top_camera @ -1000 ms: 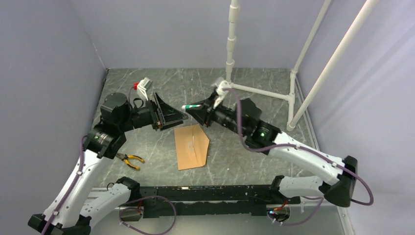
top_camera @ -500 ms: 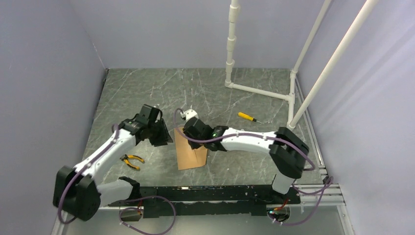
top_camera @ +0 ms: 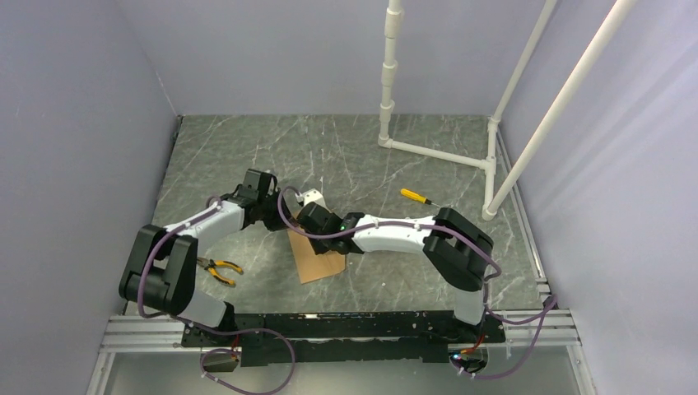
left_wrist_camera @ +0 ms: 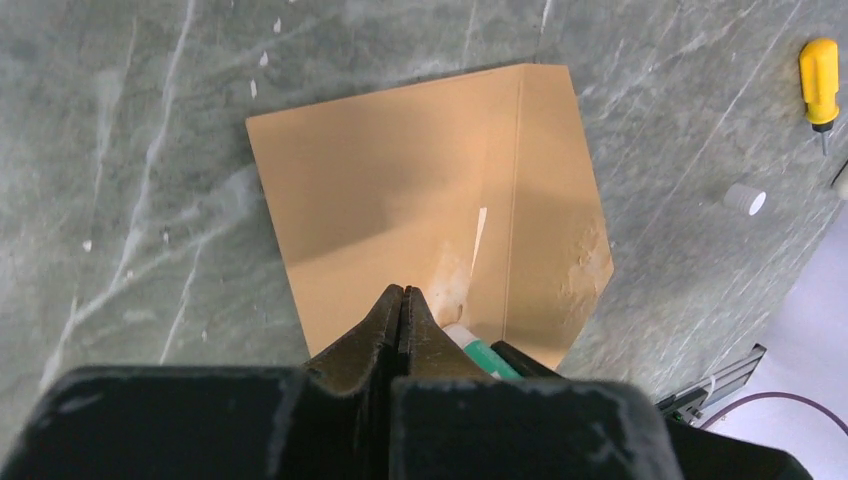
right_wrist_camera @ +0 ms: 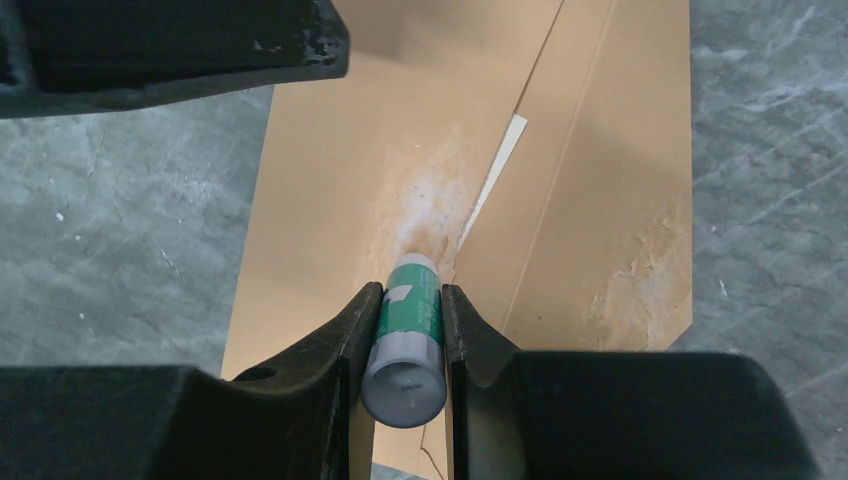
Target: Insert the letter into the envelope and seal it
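The brown envelope (top_camera: 319, 263) lies flat on the marble table, flap open, with whitish glue smears on flap and body (right_wrist_camera: 600, 200). My right gripper (right_wrist_camera: 411, 290) is shut on a green-and-white glue stick (right_wrist_camera: 408, 330), whose tip rests on the envelope beside the flap seam. Just left of it, my left gripper (left_wrist_camera: 403, 293) is shut with nothing between its fingers, its tip over the envelope (left_wrist_camera: 400, 190). From above, both grippers meet at the envelope's far end (top_camera: 290, 227). A thin pale sliver (right_wrist_camera: 505, 150) shows at the seam; I cannot tell whether it is the letter.
A yellow screwdriver (top_camera: 417, 197) lies to the right of the envelope, with a small white cap (left_wrist_camera: 745, 199) near it. Yellow-handled pliers (top_camera: 218, 268) lie at the front left. A white pipe frame (top_camera: 436, 152) stands at the back right. Walls close in three sides.
Both arms have come down from above the table to the envelope. The left gripper has gone from open to shut. The right still holds the glue stick.
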Controlling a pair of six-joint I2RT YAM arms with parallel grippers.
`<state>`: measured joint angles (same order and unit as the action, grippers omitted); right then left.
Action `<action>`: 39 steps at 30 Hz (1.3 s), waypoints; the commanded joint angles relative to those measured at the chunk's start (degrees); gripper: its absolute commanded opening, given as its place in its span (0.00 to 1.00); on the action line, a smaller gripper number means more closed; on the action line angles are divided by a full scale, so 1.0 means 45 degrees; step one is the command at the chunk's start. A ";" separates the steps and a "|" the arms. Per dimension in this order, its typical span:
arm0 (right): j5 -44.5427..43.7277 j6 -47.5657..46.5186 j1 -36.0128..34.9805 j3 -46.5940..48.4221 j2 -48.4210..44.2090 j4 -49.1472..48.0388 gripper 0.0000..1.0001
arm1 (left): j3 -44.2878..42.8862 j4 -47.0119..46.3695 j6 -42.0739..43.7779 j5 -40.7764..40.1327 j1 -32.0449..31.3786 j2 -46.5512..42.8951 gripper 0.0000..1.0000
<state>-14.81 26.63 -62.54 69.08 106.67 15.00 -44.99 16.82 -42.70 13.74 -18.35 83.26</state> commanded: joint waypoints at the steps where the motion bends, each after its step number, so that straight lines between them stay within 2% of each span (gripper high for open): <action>1: -0.0426 0.0413 0.0027 0.0656 0.0449 0.0406 0.00 | 0.0518 -0.2051 -0.0156 0.1009 0.0229 0.0712 0.02; 6: -0.0794 0.0384 0.0020 0.0477 0.0628 0.0428 0.00 | 0.1238 -0.2161 -0.0543 -0.0038 0.0230 0.1375 0.02; 12: -0.1229 -0.0919 -0.0059 -0.0485 0.0807 -0.1871 0.00 | 0.1452 -0.1770 -0.0631 -0.0572 0.0248 0.2460 0.02; 16: -0.1870 -0.1455 -0.0047 -0.0255 0.1314 -0.2357 0.00 | 0.1249 -0.1219 -0.0351 -0.0793 0.0283 0.3052 0.02; 23: -0.2462 -0.1315 0.0090 0.0250 0.1724 -0.1980 0.00 | 0.1170 -0.1002 -0.0278 -0.0853 0.0402 0.3196 0.02; 35: 0.0004 -0.1072 -0.0639 -0.0225 0.0104 0.0120 0.00 | 0.0945 -0.0939 -0.0284 -0.0826 0.0601 0.3526 0.02; 39: 0.0795 -0.0956 -0.0802 -0.0559 -0.0077 0.0023 0.00 | 0.1023 -0.1022 -0.0307 -0.0693 0.0601 0.3590 0.03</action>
<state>-17.50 21.43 -64.86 68.51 108.53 10.24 -43.42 7.31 -46.28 20.14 -15.55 94.35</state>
